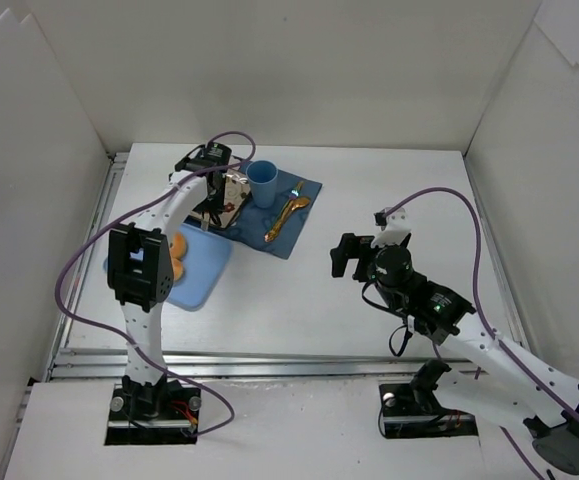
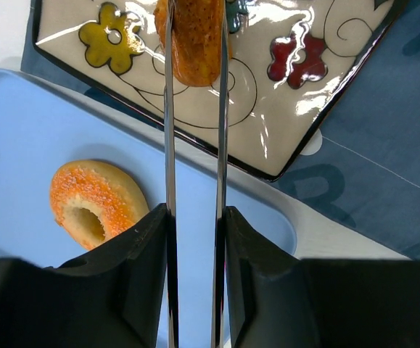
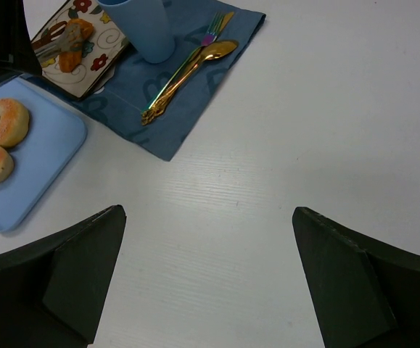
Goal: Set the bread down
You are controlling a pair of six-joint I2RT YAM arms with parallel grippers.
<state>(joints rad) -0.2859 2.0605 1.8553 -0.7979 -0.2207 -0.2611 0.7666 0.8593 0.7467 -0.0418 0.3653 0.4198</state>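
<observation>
White table (image 1: 369, 200) below: bread (image 2: 195, 43), clamped in left gripper (image 2: 195, 11) over plate (image 2: 282, 116), is best lowered flat before release; donut (image 2: 112, 190) at 7 o'clock.

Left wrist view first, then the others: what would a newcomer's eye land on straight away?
The left pincer is shut on a small oblong golden-brown bread roll, held over a cream square plate painted with flowers. Beside the plate, a sugared orange ring donut lies on a pale blue plastic tray. Off to the right, the right pincer hangs open above the white table.
</observation>
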